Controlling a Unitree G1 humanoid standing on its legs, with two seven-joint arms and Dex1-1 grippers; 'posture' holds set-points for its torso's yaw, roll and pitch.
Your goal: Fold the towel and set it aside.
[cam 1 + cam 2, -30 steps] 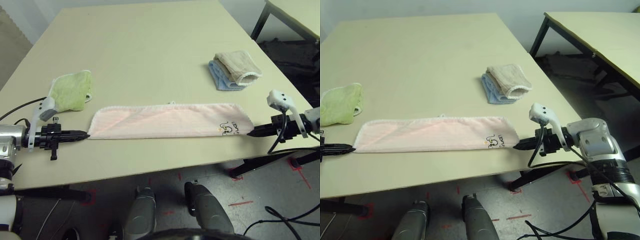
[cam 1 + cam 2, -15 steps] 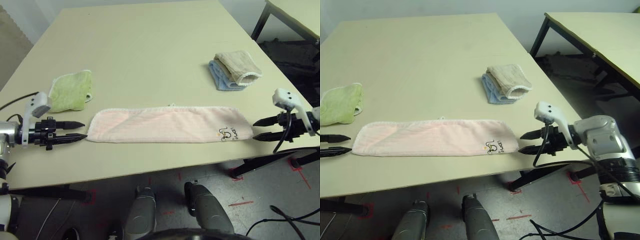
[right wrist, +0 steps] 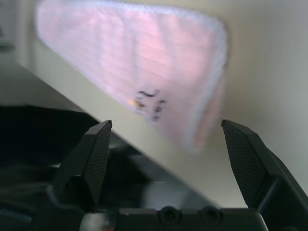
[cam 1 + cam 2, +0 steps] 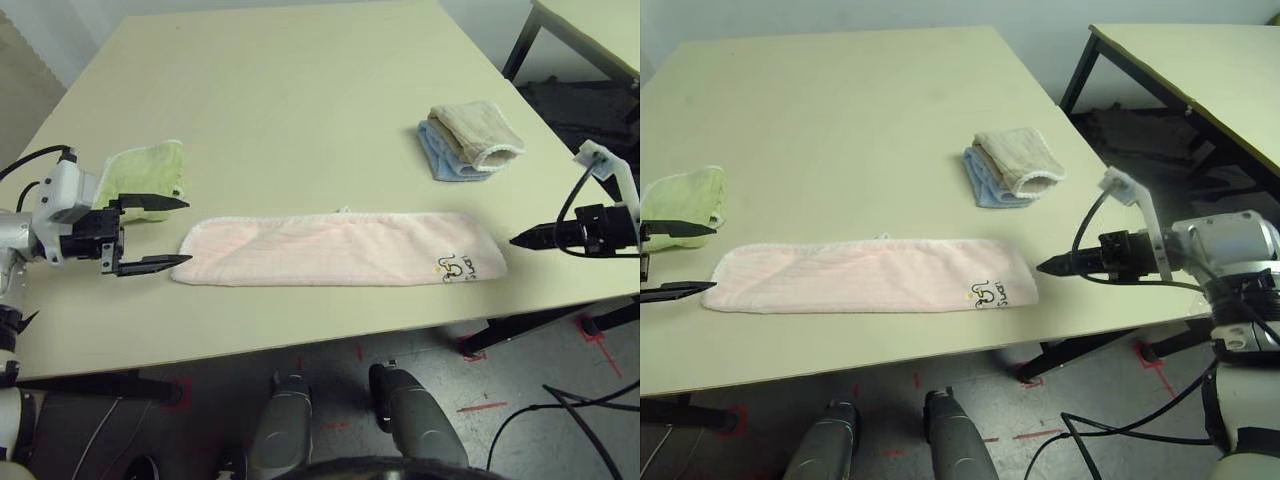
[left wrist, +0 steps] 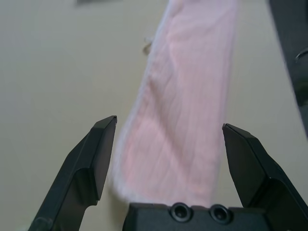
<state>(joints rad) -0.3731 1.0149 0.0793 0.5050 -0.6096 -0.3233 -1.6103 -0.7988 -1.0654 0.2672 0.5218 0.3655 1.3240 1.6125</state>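
Note:
The towel [image 4: 340,248] is a pale pink strip, folded lengthwise, lying flat along the near part of the table [image 4: 300,90]. Its dark logo [image 4: 455,263] sits near its right end. My left gripper [image 4: 172,232] stands open just off the towel's left end, one finger above the other, holding nothing. In the left wrist view the towel [image 5: 187,96] stretches away between the spread fingers [image 5: 98,149]. My right gripper [image 4: 514,240] hovers a little beyond the towel's right end. The right wrist view shows its fingers [image 3: 98,149] wide apart, with the logo end [image 3: 149,72] ahead.
A small light-green cloth [image 4: 145,180] lies just behind my left gripper. Folded beige and blue cloths [image 4: 470,140] sit at the back right. The table's front edge [image 4: 300,345] runs close below the towel. A second table [image 4: 1200,70] stands to the right.
Both grippers opened and let go of the towel's ends. The towel settled flat. The right gripper drew back to the right. The left gripper turned so its fingers stand one above the other.

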